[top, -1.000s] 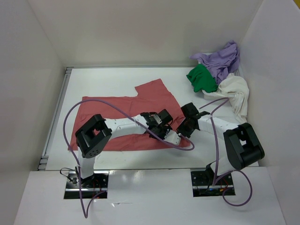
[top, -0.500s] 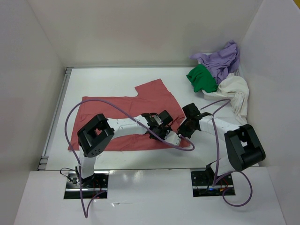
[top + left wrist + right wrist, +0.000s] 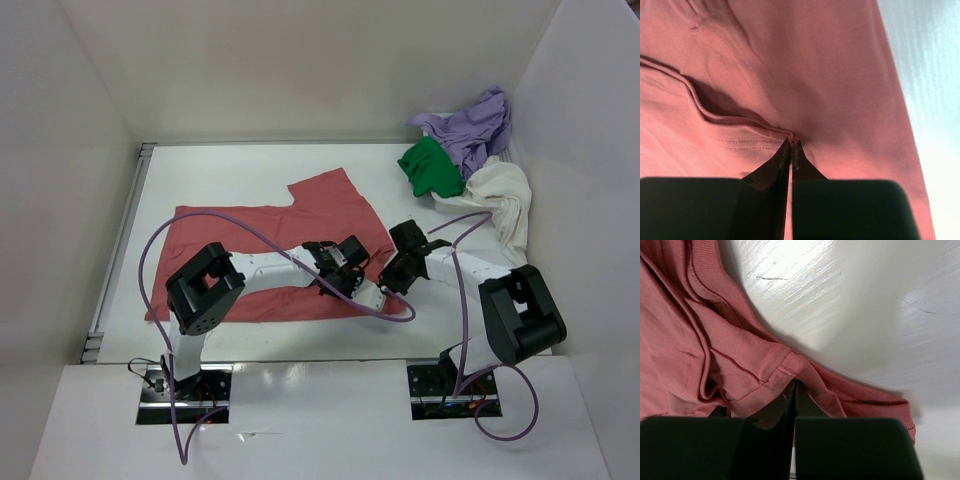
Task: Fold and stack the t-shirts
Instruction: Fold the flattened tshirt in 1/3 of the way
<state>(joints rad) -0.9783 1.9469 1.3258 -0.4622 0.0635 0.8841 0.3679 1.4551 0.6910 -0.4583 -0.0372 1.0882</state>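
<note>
Bright, even light from above; top view crisp, wrist views soft at the near edge.
Streaky glare lies on the white bench [image 3: 840, 300] beside a dark shadow under the salmon-red shirt [image 3: 715, 355]. The left pincer [image 3: 791, 147] and the right pincer [image 3: 793, 387] blur into black masses along the bottom of their views.

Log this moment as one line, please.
left claw: shut on salmon-red shirt | right claw: shut on salmon-red shirt | shirt pile: far right, untouched
</note>
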